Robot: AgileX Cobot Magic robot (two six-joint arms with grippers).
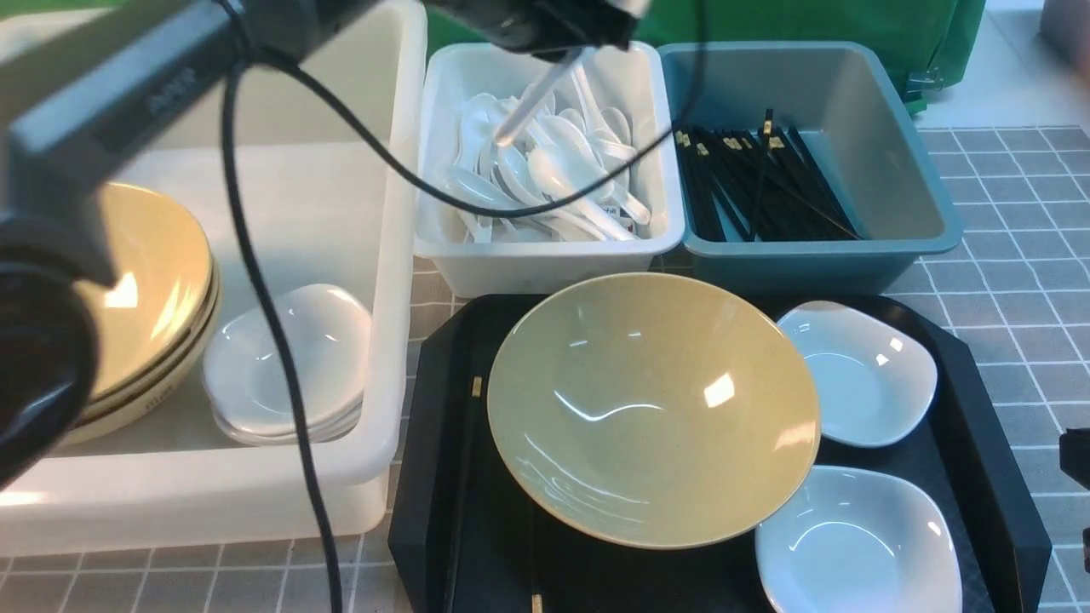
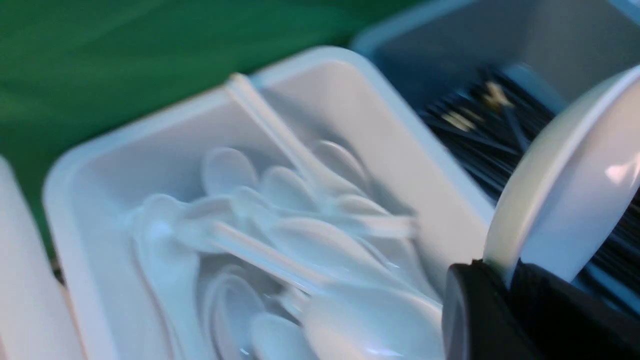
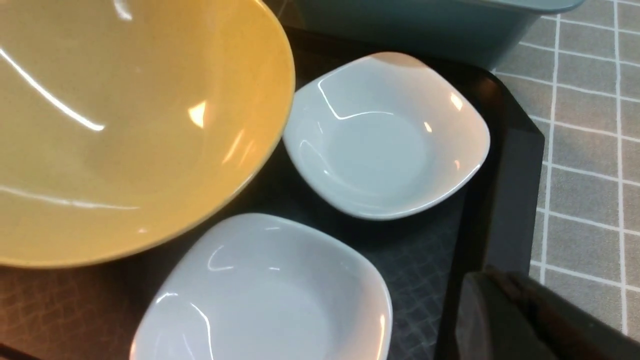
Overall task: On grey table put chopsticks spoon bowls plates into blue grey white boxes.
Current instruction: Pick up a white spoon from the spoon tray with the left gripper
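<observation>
My left gripper [image 1: 583, 38] hangs over the pale grey-white bin [image 1: 656, 247] and is shut on a white spoon [image 1: 536, 98]. In the left wrist view the gripper [image 2: 505, 280] pinches the scoop [image 2: 565, 190]. The handle hangs down toward the spoon pile [image 2: 280, 240]. A yellow bowl [image 1: 651, 409], two white plates [image 1: 856, 375] [image 1: 856, 545] and black chopsticks [image 1: 467, 477] lie on the black tray [image 1: 979, 400]. My right gripper [image 3: 495, 287] is shut and empty, above the tray's right rim beside the plates [image 3: 385, 135] [image 3: 265, 295].
The blue-grey bin [image 1: 894, 170] holds many chopsticks [image 1: 758, 183]. The large white tub [image 1: 375, 281] at the left holds stacked yellow bowls [image 1: 149, 298] and stacked plates [image 1: 289, 362]. The grey tiled table [image 1: 1013, 238] shows at the right. The left arm's cable [image 1: 272, 323] hangs across the tub.
</observation>
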